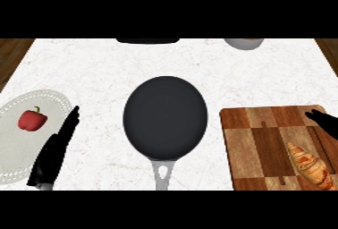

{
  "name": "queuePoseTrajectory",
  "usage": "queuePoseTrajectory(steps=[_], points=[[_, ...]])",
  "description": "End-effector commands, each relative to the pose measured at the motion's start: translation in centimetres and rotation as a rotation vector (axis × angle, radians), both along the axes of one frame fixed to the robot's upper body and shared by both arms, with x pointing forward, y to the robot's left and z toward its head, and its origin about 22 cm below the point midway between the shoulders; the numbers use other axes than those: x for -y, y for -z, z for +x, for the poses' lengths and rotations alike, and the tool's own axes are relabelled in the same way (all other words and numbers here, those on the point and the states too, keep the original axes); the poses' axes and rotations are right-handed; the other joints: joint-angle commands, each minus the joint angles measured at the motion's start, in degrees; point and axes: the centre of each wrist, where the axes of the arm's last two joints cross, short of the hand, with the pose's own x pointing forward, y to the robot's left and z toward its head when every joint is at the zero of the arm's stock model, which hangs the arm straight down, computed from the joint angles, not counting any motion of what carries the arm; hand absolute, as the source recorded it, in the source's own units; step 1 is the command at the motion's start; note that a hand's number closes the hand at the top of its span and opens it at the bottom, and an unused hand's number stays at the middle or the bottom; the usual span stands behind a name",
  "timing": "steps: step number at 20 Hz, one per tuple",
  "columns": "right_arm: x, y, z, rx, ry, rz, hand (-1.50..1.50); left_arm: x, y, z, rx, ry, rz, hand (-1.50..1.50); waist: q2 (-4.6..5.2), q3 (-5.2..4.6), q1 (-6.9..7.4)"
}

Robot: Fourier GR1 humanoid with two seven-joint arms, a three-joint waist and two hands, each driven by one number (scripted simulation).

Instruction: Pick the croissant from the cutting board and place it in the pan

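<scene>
A golden-brown croissant (310, 167) lies on the wooden cutting board (264, 143) at the right, near the board's front edge. A black pan (165, 117) with a metal handle (161, 175) pointing toward me sits in the middle of the counter, nothing in it. My right hand (323, 120) shows at the right edge over the board's far right part, above and behind the croissant and apart from it, fingers straight. My left hand (56, 150) rests at the lower left beside a white plate, fingers straight, holding nothing.
A white plate (20, 147) at the left carries a red bell pepper (31, 120). A dark object (148, 40) and a grey bowl (243, 43) sit at the counter's far edge. Wooden floor shows past both far corners.
</scene>
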Motion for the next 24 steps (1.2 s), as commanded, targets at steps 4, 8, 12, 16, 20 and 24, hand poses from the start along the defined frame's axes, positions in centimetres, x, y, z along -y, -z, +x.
queuePoseTrajectory(steps=[4,8,12,16,20,24], points=[[-3.0,2.0,1.5,-0.127,0.015,-0.191,-1.50,-0.5,-0.2,0.6,-0.004,0.003,-0.002,0.00,0.10,0.00,0.36],[-4.0,2.7,0.0,-0.181,0.029,-0.256,-1.50,-1.2,-1.1,1.2,-0.001,-0.016,-0.005,0.00,-0.12,0.02,-0.72],[-3.9,4.3,0.6,-0.235,0.054,-0.293,-1.50,-1.1,-0.1,-1.8,0.001,-0.008,0.011,0.00,-0.15,0.05,-0.35],[-5.4,4.6,1.6,-0.260,0.035,-0.271,-1.50,-0.5,-0.6,0.8,-0.005,-0.004,-0.006,0.00,-0.09,0.03,-0.54],[-4.5,6.9,0.9,-0.264,0.061,-0.360,-1.50,0.8,0.5,0.1,0.003,-0.011,-0.002,0.00,-0.09,0.05,-0.69],[-4.1,6.6,1.6,-0.284,0.102,-0.391,-1.50,-0.4,-2.3,-0.6,0.005,-0.009,0.001,0.00,-0.14,0.06,-0.37]])
